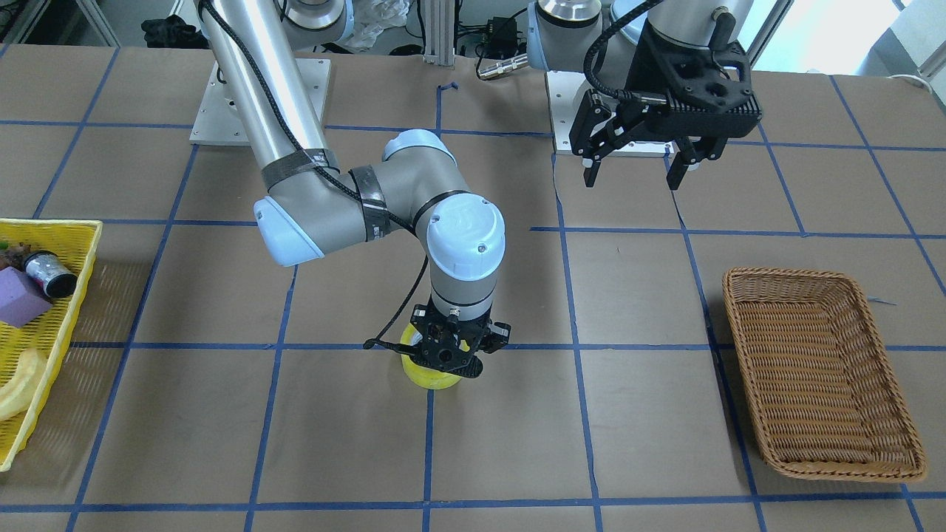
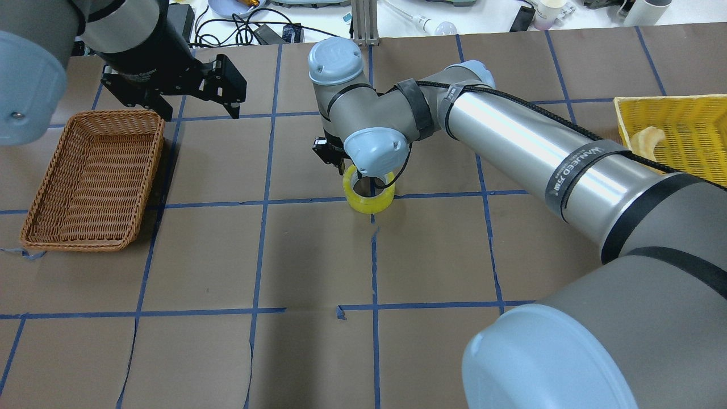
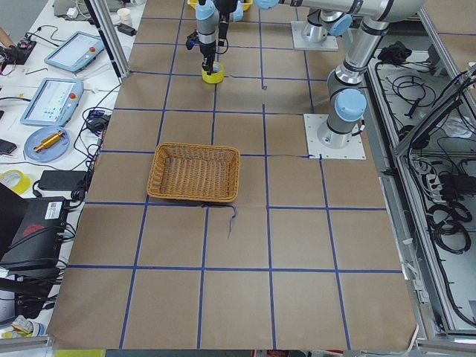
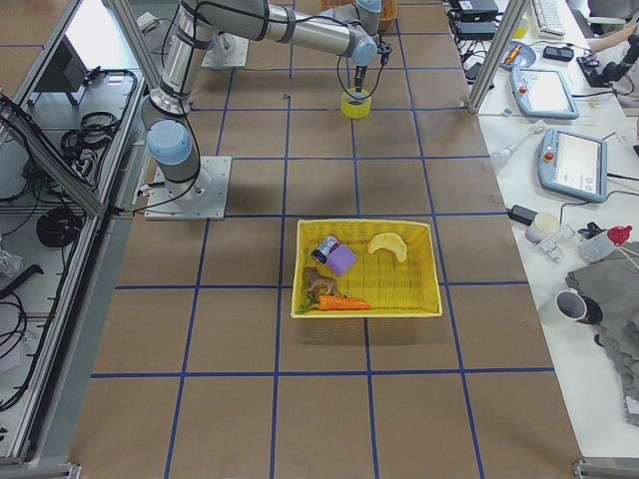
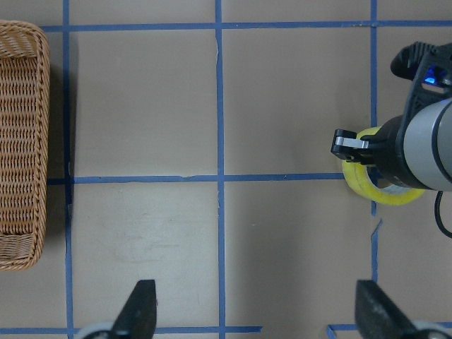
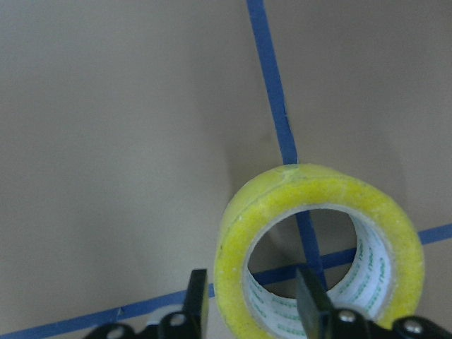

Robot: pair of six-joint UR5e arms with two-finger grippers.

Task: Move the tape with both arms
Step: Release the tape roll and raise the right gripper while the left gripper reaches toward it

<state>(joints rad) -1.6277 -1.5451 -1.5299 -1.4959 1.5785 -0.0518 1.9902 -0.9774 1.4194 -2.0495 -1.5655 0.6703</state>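
The tape (image 6: 318,191), a yellow roll with a pale core, stands flat on the brown table at a crossing of blue lines (image 1: 432,378) (image 2: 369,200) (image 5: 367,185). My right gripper (image 6: 251,282) points straight down over it. Its fingers straddle the roll's wall, one outside and one inside the core, with a gap to the wall, so it is open. The right wrist hides the fingers in the overhead view. My left gripper (image 1: 635,174) (image 2: 196,111) (image 5: 258,318) is open and empty, held high near its base and well apart from the tape.
A brown wicker basket (image 2: 74,245) (image 1: 746,277) lies on the left arm's side. A yellow basket (image 1: 74,295) (image 4: 364,311) on the right arm's side holds a purple block, a small black-and-silver cylinder, a carrot and a pale banana-like thing.
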